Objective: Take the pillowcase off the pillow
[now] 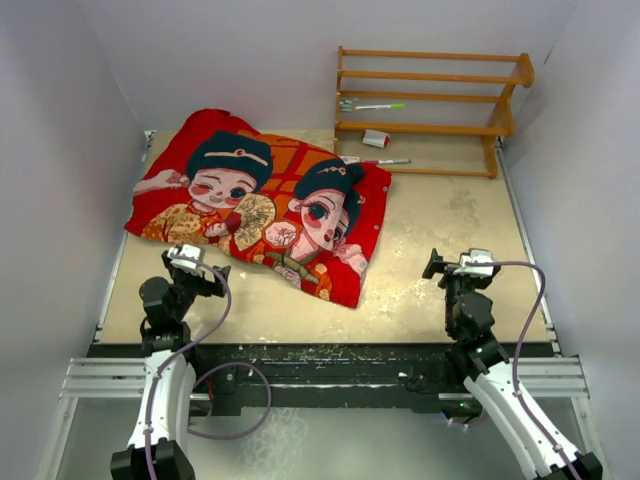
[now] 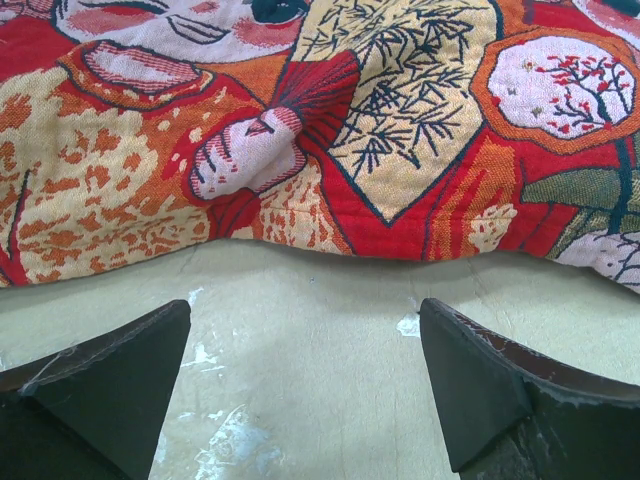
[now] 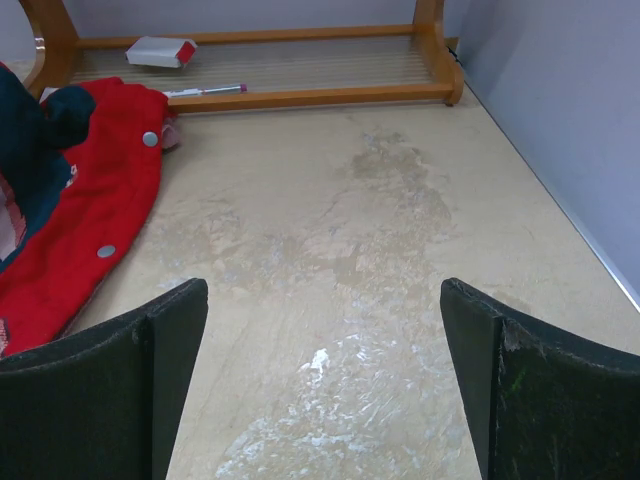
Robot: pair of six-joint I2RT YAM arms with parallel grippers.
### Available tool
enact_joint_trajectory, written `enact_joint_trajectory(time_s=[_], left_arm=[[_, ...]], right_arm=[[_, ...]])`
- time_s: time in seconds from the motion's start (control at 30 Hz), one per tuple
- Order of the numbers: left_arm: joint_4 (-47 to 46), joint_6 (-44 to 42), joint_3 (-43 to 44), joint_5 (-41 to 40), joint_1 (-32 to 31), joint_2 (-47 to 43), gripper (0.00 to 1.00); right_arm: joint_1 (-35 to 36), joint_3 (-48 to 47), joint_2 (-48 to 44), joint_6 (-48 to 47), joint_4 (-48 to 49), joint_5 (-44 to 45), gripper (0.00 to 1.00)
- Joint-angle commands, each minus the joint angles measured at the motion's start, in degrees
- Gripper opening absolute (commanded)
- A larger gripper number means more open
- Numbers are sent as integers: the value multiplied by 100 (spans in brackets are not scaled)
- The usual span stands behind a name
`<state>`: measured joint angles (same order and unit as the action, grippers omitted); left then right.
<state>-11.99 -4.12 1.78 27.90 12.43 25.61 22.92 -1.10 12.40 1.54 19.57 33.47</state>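
The red pillowcase, limp and printed with two cartoon girls, lies at the upper left of the desk, beside a wooden rack. The left jaws stand wide apart and empty near its front edge; the right jaws gape over bare desk, lower right

**Twin black-and-white arms**

The left arm and right arm share white lower links, black joints and white-capped wrists. A pale lilac cable loops along each. The jaws are matte black wedges, scuffed at their edges.
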Motion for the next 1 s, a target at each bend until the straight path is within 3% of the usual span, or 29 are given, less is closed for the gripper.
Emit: enact_joint_trajectory(time_s=[0.0,0.3,0.37,0.53,0.6,0.7,0.73,0.83,0.9,0.97], left_arm=[[-234,-62,83,109,16,-31,99],[-244,-43,97,142,21,-36,99],[71,-24,449,119,20,-32,99],[1951,-335,2709,137,16,1388,99],[3083,-570,3870,229,20,2182,99],[4818,-876,5723,503,15,3253,99],[5389,-949,6246,489,20,3677,99],[6872,-1235,7463,434,15,4345,99],[7548,-1462,7854,460,20,4503,99],[7804,-1575,7903,395,19,4429,99]], right_arm=[[0,58,88,-40,314,117,100],[1,-3,281,231,333,678,100],[-6,-117,225,193,168,535,100],[-3,-688,-165,243,-679,756,100],[1,-1197,25,483,-740,1298,100],[0,-2234,352,2352,-1786,1596,100],[-1,-2654,452,2861,-2151,1488,100],[-4,-3942,631,2759,-3270,297,100],[-5,-4250,647,3494,-3850,55,100],[2,-4296,458,3487,-3825,-767,100]])
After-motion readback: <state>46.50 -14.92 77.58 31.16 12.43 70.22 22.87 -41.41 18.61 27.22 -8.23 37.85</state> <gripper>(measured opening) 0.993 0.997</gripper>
